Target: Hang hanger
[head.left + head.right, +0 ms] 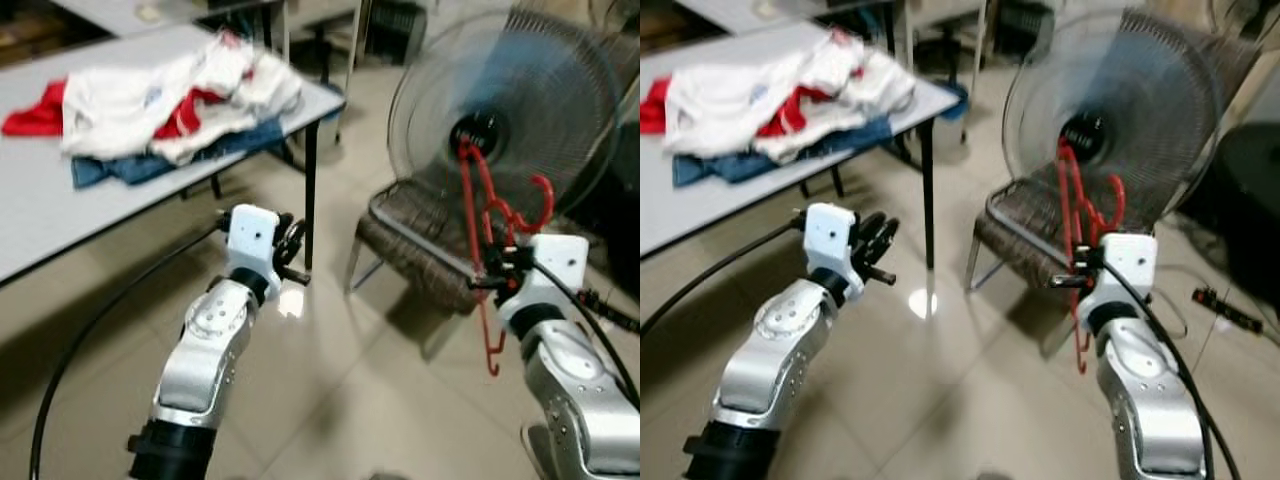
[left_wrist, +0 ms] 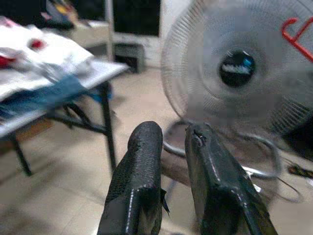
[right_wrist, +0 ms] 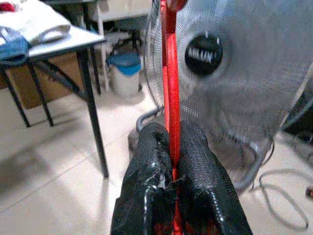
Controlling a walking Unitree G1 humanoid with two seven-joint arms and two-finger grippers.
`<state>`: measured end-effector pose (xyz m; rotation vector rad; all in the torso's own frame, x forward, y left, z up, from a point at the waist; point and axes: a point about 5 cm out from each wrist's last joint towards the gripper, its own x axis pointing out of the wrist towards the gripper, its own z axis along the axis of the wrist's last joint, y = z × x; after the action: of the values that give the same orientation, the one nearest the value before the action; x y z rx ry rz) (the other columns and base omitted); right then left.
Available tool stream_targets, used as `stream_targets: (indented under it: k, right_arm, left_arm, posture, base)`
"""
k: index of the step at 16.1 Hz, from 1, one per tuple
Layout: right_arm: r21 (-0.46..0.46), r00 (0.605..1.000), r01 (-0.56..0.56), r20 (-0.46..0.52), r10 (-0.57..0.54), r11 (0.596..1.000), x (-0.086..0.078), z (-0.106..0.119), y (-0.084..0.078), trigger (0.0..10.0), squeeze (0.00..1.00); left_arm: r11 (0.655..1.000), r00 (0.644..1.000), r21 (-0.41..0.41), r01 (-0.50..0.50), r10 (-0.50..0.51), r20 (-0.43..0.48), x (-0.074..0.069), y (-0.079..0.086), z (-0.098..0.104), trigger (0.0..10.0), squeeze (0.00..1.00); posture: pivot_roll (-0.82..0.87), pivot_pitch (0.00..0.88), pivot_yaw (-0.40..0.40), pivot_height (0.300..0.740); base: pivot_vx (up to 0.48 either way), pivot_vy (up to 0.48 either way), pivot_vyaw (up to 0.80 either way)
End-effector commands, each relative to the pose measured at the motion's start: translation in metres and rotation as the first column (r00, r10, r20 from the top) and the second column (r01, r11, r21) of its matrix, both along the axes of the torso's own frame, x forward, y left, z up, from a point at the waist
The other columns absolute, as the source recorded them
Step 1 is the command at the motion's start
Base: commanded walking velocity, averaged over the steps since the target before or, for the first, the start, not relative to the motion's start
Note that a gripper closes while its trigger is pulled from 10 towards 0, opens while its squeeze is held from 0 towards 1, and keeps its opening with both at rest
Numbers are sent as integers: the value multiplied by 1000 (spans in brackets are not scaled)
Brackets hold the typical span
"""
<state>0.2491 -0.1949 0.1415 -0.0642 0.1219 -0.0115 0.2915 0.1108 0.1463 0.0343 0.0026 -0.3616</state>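
A big standing fan [image 1: 510, 110] with a round wire cage and a black hub is the landmark here, set on a pale tiled floor [image 1: 330, 380]. Left of the fan stands the surface [image 1: 60, 200], grey-topped on thin black legs, carrying a heap of clothes [image 1: 170, 100] in white, red and blue denim. Directly in front of the fan's lower cage sits a woven chair [image 1: 420, 250] with a metal frame. In front of the fan's hub and over the chair hangs the red hanger [image 1: 480, 200]: thin red plastic, held on edge, its hook [image 1: 545, 195] curling out below the fan's hub on the right side, its lower end reaching down past the chair seat. The right hand [image 3: 172, 147] has its two black fingers pressed together on the hanger's red bar, pinching it between the pads in the right wrist view. The left hand [image 2: 168, 142] is raised between the surface's leg and the fan, well apart from the hanger, its fingers slightly spread with a narrow gap and nothing between them. A small blue-lidded bin [image 3: 124, 73] stands on the floor behind the surface's legs, left of the fan.
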Motion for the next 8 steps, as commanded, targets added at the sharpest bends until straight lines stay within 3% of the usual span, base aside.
stream_targets:
  k: [1,8]
  right_arm:
    - [-2,999,-29,14,29,1000,2,2,6,10000,0]
    - [-48,994,-106,15,107,993,2,1,13,10000,0]
  left_arm:
    - [999,999,15,-47,47,14,2,9,2,10000,0]
    - [996,996,38,-82,81,37,3,13,2,10000,0]
  posture:
    - [-98,22,-51,740]
    - [-91,7,-48,740]
  base:
    - [266,0,0]
    - [273,0,0]
